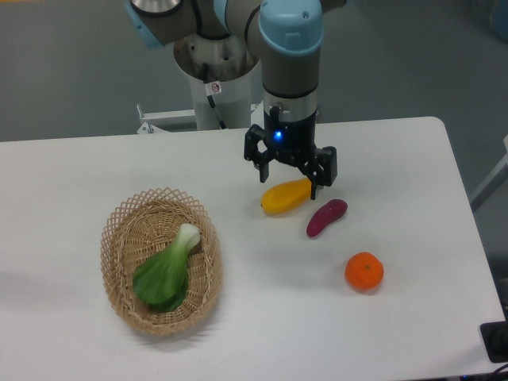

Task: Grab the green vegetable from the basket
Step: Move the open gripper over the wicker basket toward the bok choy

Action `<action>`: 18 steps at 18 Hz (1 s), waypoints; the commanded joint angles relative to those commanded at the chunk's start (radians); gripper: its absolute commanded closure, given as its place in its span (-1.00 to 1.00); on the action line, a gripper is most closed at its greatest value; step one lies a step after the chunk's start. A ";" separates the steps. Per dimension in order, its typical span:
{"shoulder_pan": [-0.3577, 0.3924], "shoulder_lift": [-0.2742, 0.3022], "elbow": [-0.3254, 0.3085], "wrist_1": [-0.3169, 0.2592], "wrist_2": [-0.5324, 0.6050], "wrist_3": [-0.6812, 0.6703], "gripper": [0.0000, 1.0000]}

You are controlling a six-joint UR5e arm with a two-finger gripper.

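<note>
The green vegetable (165,274), a white-stalked leafy bok choy, lies in the oval tan wicker basket (119,238), so we'd swing our wide-open, empty gripper (290,175) left from over the yellow oblong fruit (288,195) and straddle its stalk.

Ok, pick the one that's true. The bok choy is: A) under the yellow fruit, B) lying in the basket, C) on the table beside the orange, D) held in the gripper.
B: the bok choy lies inside the basket, white stalk pointing up-right, while the open gripper hangs empty over by the yellow fruit, well away from it.
</note>
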 joint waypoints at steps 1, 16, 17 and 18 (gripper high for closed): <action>-0.015 -0.014 0.000 0.008 0.000 -0.029 -1.00; -0.290 -0.227 -0.061 0.210 0.014 -0.184 -1.00; -0.304 -0.241 -0.067 0.237 0.014 -0.183 -1.00; -0.316 -0.253 -0.078 0.259 0.014 -0.181 -1.00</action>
